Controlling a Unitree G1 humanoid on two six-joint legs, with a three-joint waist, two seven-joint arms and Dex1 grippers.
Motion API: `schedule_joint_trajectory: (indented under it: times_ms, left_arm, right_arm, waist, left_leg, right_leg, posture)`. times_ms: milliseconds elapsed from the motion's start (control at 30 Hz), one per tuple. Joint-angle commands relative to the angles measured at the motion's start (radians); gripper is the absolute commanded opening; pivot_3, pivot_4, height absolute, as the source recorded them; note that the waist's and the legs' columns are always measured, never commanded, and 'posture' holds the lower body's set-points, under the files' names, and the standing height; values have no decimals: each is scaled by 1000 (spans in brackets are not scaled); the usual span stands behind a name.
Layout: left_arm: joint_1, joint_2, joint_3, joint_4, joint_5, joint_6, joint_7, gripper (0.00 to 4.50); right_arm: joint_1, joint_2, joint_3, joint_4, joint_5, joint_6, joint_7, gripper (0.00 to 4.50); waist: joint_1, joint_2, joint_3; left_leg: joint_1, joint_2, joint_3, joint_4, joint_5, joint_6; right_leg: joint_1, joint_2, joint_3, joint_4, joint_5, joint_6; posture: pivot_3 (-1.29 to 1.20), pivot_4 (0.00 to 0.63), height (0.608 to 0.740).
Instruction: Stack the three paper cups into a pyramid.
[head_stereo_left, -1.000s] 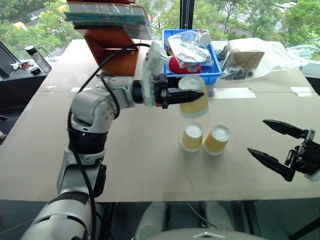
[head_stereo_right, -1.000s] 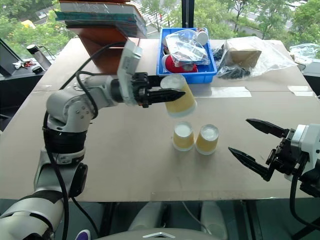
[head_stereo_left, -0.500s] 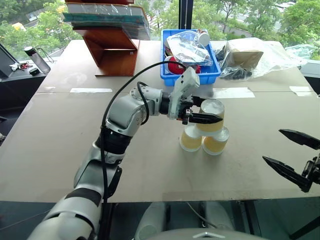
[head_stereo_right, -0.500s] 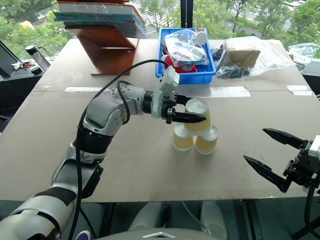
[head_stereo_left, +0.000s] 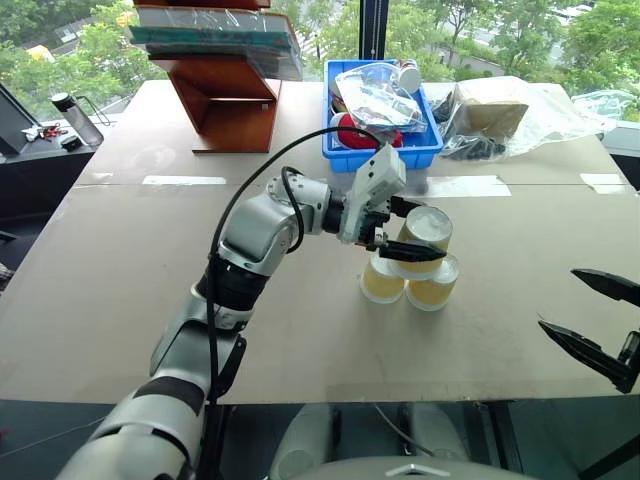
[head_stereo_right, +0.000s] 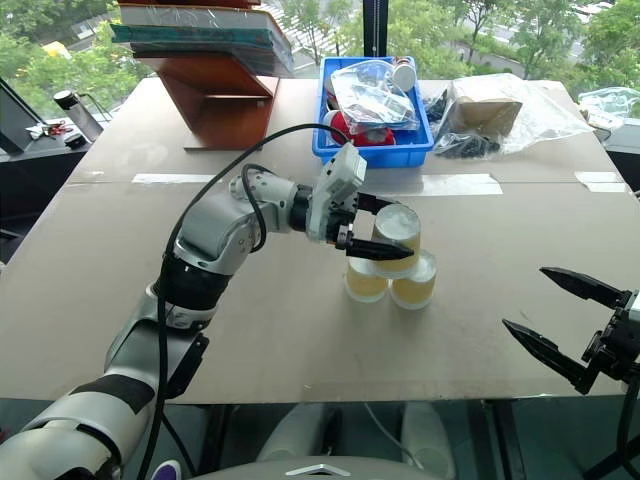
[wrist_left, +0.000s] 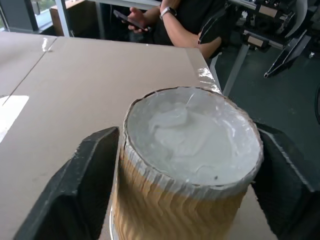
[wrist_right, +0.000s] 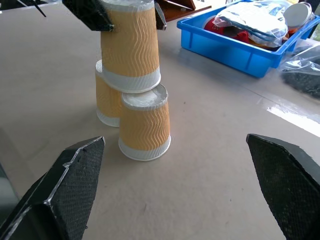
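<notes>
The top cup (wrist_right: 131, 46) sits upside down across the bases of the two lower cups (wrist_right: 144, 125), bridging them to cap the pyramid, while the left gripper (head_stereo_left: 412, 238) brackets it with fingers apart and the right gripper (head_stereo_left: 595, 320) waits open, well clear.

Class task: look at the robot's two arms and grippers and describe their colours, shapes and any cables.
The left arm has rounded silver-grey segments with black joints, a white wrist block and a loose black cable looping along it. The left gripper and right gripper each have two long, pointed black fingers with a textured surface.
</notes>
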Motion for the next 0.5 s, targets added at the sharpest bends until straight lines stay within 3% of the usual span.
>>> schedule_joint_trajectory:
  times_ms: [33,333,500]
  left_arm:
    - [-13,11,30,-40,-15,8,-15,4432]
    - [9,122,173,-169,-115,127,10,4432]
    - [144,241,301,-266,-118,104,50,4432]
  right_arm:
    - [-13,8,3,-9,-1,-25,-2,4500]
    - [-77,-3,59,33,-22,-33,1,4500]
    - [-179,-18,123,144,-32,-33,25,4500]
  waist:
    - [0,0,0]
    - [-2,1,0]
    - [-9,1,0]
  left_leg:
    - [0,0,0,0,0,0]
    - [0,0,0,0,0,0]
    - [1,1,1,-1,0,0]
  right_leg:
    - [0,0,0,0,0,0]
    - [0,0,0,0,0,0]
    - [0,0,1,0,0,0]
  posture:
    - [0,150,740]
    - [0,150,740]
    - [0,150,740]
